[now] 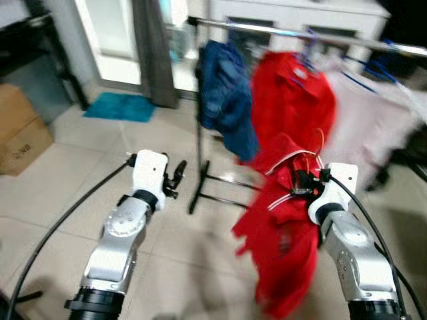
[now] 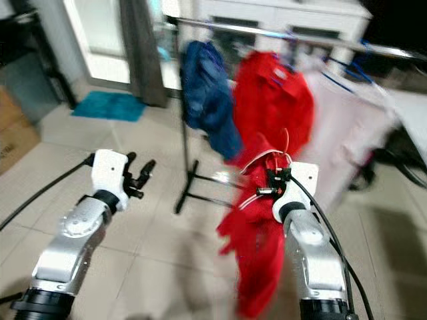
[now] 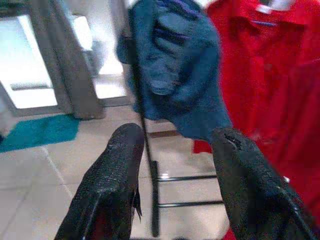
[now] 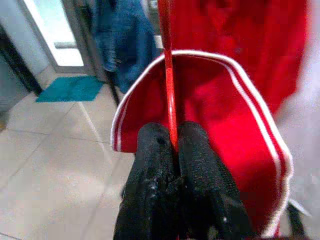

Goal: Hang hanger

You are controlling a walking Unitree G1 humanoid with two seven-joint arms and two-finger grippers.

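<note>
My right gripper (image 1: 300, 183) is shut on a thin red hanger (image 4: 169, 85) that carries a red garment with white trim (image 1: 283, 247); the cloth hangs down in front of my right arm. The hanger's hook (image 1: 320, 143) rises above the gripper, well below the silver rail (image 1: 293, 31) of the clothes rack. On that rail hang a blue garment (image 1: 223, 93), a red shirt (image 1: 293, 100) and a pale pink one (image 1: 367, 127). My left gripper (image 1: 179, 175) is open and holds nothing, to the left of the rack's upright post (image 1: 199, 160).
The rack's black foot bars (image 1: 220, 190) lie on the tiled floor ahead. A grey curtain (image 1: 157, 53) and a teal mat (image 1: 120, 107) are at the back left. A cardboard box (image 1: 20, 133) stands at the far left.
</note>
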